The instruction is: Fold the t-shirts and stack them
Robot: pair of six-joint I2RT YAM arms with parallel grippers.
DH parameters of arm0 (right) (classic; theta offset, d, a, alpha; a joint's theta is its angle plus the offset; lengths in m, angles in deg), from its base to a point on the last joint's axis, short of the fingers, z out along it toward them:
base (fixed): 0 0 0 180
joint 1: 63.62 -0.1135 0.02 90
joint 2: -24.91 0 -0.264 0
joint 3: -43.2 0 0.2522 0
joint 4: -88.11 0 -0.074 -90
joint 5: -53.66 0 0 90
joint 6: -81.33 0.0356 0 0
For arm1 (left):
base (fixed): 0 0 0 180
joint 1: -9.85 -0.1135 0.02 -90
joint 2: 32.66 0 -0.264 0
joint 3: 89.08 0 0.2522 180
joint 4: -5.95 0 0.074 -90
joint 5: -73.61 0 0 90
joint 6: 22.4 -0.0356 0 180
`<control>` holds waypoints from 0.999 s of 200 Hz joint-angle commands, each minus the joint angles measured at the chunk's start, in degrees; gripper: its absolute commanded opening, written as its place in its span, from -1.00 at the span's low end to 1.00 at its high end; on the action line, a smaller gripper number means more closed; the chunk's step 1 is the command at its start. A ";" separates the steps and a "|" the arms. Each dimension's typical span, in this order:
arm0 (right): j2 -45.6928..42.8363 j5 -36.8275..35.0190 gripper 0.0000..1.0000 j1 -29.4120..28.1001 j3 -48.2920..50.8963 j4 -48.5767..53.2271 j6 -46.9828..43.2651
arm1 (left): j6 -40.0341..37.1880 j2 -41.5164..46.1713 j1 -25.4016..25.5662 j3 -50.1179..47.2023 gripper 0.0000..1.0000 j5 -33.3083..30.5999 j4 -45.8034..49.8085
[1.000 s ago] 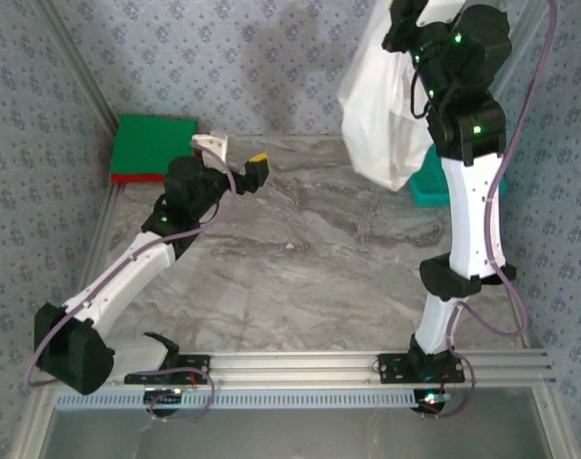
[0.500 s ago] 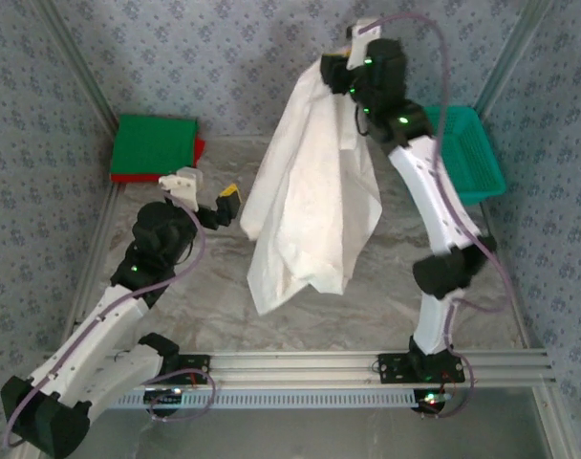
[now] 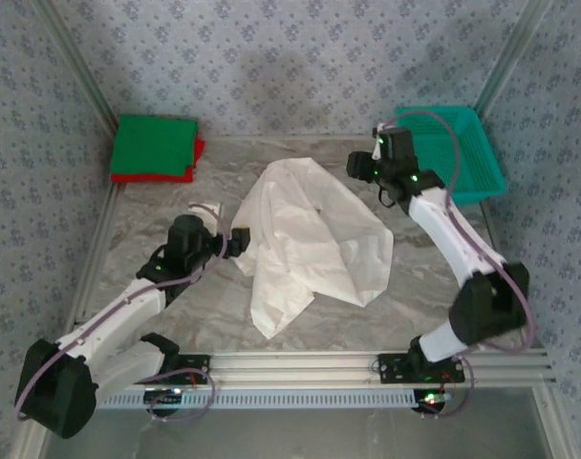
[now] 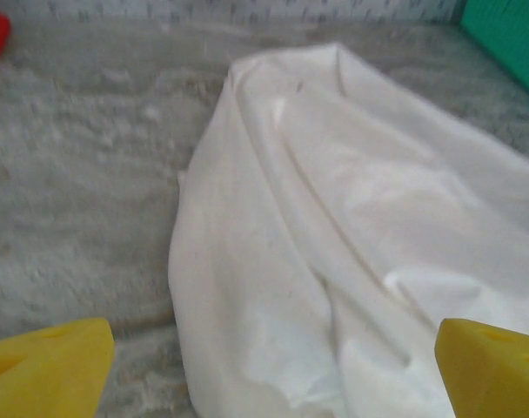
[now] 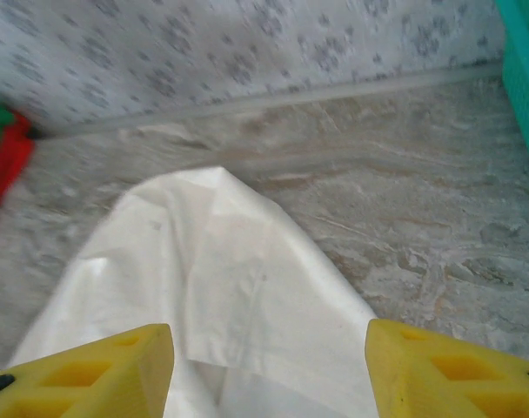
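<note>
Off-white t-shirt (image 3: 310, 239) is lying loose right at both grippers, and neither one is actually holding it. Left gripper (image 3: 241, 239) is sitting at the shirt's left edge, well above the grey marbled table (image 3: 415, 287), with its jaws spread wide. In the left wrist view its yellow fingertips (image 4: 47, 361) are showing at the two bottom corners, and the wrinkled cloth is running between and ahead of them, with a long fold heading away from the gripper. Can't tell whether the fingers are touching the fabric or just hovering over it.

Right gripper (image 3: 362, 164) is hanging at the shirt's far right corner, jaws apart too, nothing pinched. From the right wrist view its yellow pads (image 5: 456, 366) are framing a rounded end of the shirt that is lying flat-ish on the table, with bare marble beyond it.

Going outward, the shirt is spreading as a rumpled heap across the middle of the table, one pointed corner trailing toward the near rail (image 3: 319, 361). Teal mesh basket (image 3: 482, 182) is sitting at the far right corner, just behind the right gripper and apart from the shirt. Over at the far left corner the green t-shirt (image 3: 155, 143) is resting folded square on top of the red t-shirt (image 3: 138, 178), whose edge is peeking out along the near and right sides. That stack is sitting well apart from the white shirt and from both arms.
</note>
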 commanded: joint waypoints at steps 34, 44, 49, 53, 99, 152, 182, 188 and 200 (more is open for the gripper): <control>3.33 10.33 0.26 -0.90 15.41 -8.80 9.43 | 3.28 -6.99 0.02 -5.10 0.84 4.02 -11.22; 4.87 12.09 0.27 -1.21 16.01 -9.98 10.90 | 2.96 -9.78 0.02 -4.18 0.83 4.45 -12.17; 5.94 13.02 0.27 -1.28 15.93 -10.33 11.49 | 2.59 -11.23 -0.02 -3.71 0.82 4.86 -12.74; 6.76 13.89 0.28 -1.37 16.00 -10.84 11.81 | 2.32 -12.41 -0.02 -3.28 0.81 5.04 -13.21; 18.03 26.61 0.28 -1.44 12.01 -18.56 13.42 | 3.65 -16.92 -0.08 -1.58 0.72 3.87 -20.10; 26.14 30.88 0.10 -2.95 8.52 -19.93 15.32 | 3.33 -14.44 -0.84 -2.58 0.72 0.21 -19.62; 26.91 33.18 -0.40 -2.81 9.25 -21.22 16.12 | 3.58 -15.15 -0.89 -2.95 0.72 0.38 -19.38; 26.45 32.90 -0.52 -2.78 9.59 -21.46 16.41 | 3.66 -15.17 -0.89 -2.97 0.71 0.35 -19.41; 24.63 32.46 -0.78 -2.53 9.90 -21.08 16.46 | 3.76 -14.97 -0.90 -3.29 0.70 0.04 -19.64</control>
